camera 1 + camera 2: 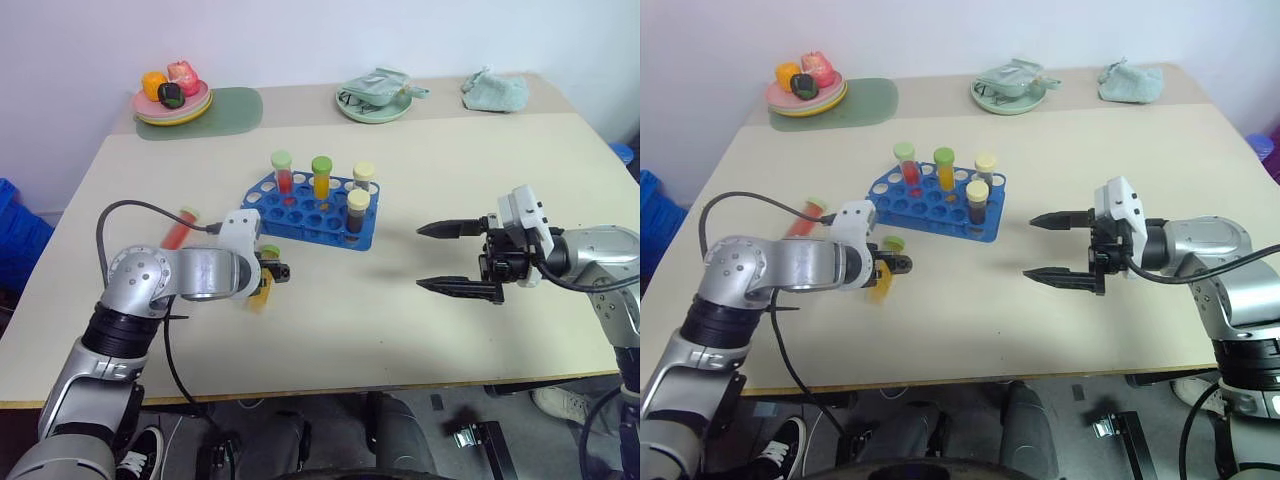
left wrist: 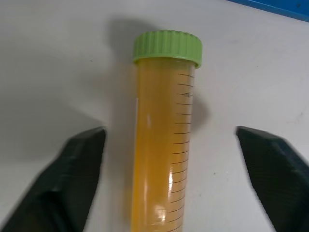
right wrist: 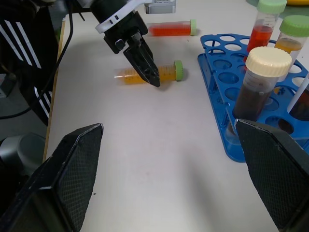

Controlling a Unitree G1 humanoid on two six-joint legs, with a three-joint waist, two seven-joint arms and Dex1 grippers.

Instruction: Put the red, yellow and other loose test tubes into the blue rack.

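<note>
A: Why is the left gripper (image 3: pixel 145 65) low over the yellow tube (image 2: pixel 161 145)?
B: To pinch it; its fingers (image 2: pixel 77 169) straddle the tube lying flat on the desk (image 1: pixel 400 320), part open, gripping nothing yet.
A: And the right gripper (image 1: pixel 455 258)?
B: Wide open, empty, waiting beside the blue rack (image 1: pixel 305 215); the red tube (image 3: pixel 169 29) lies loose nearby.

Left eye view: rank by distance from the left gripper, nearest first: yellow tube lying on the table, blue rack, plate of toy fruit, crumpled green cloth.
1. Yellow tube, lying between the fingers of the left gripper.
2. Blue rack, just beyond, toward the table's middle.
3. Plate of toy fruit, far left corner.
4. Crumpled green cloth, far right edge.
</note>
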